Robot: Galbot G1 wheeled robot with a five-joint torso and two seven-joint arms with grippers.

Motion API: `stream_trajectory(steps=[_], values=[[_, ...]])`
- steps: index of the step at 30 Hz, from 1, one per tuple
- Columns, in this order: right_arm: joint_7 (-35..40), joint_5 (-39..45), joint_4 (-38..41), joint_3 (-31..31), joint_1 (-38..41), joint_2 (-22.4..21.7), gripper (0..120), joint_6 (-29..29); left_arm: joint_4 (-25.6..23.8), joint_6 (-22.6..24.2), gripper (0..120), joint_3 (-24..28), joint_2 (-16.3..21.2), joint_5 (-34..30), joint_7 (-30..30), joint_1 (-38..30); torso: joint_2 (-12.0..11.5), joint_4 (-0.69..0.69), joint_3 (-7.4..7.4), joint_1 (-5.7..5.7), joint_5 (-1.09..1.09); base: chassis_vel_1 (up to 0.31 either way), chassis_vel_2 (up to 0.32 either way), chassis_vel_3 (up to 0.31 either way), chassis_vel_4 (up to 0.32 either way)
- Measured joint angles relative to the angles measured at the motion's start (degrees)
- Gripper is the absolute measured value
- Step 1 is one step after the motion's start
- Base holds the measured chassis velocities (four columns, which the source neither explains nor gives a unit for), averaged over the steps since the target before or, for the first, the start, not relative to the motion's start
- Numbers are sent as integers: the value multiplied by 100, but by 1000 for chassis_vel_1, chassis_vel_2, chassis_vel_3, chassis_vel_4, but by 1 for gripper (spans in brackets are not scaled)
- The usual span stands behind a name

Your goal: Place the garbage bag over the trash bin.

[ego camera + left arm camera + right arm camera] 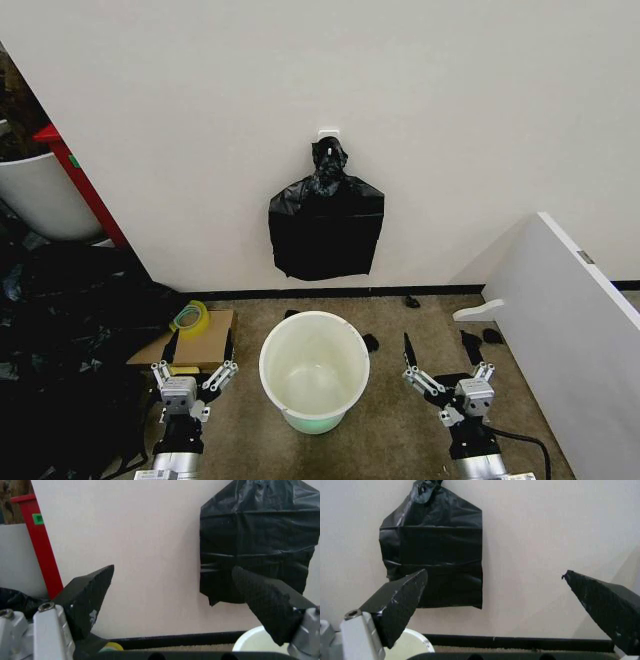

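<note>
The trash bin [314,372] stands bare on the floor, low in the middle. Left tool [199,358] and right tool [438,358] wait beside it, fingers apart, ready to reach the hanging black bundle [326,228].

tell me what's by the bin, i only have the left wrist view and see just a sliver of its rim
Observer: The bin stands on the floor below the bag hanging on the wall; it has no bag on it.
Operator: where's the right claw
Observer: The right claw is low on the bin's right side, open, clear of the rim.
Operator: and mine
Observer: The left claw is open on the bin's left side, over a cardboard sheet with a tape roll on it.
</note>
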Motion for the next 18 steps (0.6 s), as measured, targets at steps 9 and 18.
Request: stream_trajectory(steps=[9,18], values=[[-38,147,-120,-37,118,-45,100,-147,89,-19,90,21,-13,27,55,-12,0,0,0,0,0,0,0,0,0],[-146,1006,-158,-205,355,-284,100,-562,129,-42,89,-21,-26,43,103,15,0,-1,0,0,0,0,0,0,0]])
